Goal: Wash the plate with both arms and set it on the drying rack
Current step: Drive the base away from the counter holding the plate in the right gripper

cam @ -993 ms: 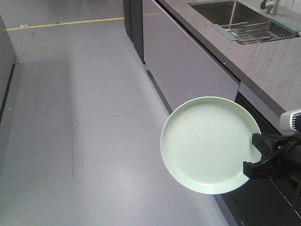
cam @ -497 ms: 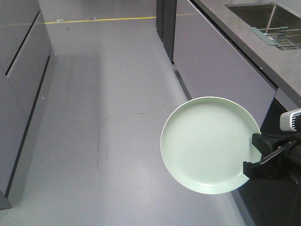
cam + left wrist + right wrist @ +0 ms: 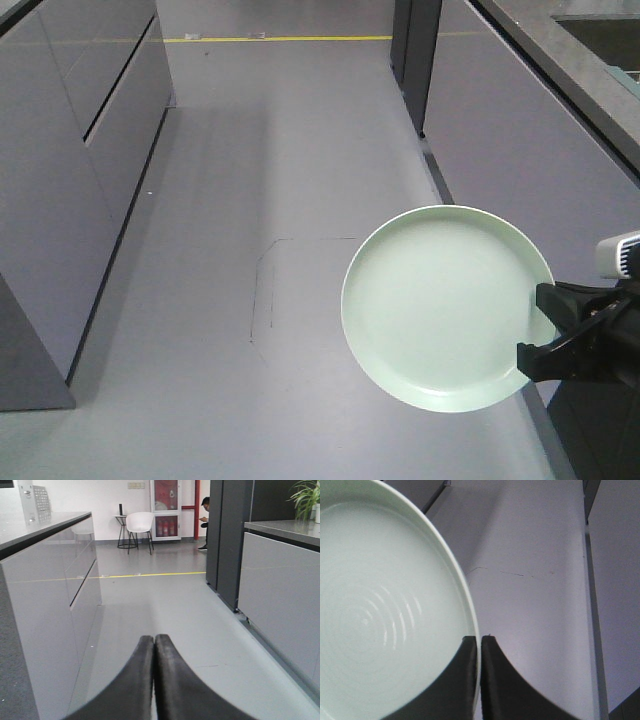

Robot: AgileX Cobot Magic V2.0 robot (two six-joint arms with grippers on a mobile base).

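I had my right gripper point(image 3: 532, 325) clamped on the rim of the plate point(image 3: 440, 305) above the floor point(image 3: 250, 180); my left gripper point(image 3: 154, 640) sat pinched together, holding nothing.

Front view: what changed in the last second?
View swung left: the counter slid toward the right edge and grey cabinets came in at left. Unchanged: plate sits at the same spot in frame, right gripper jaws shut on its right rim.
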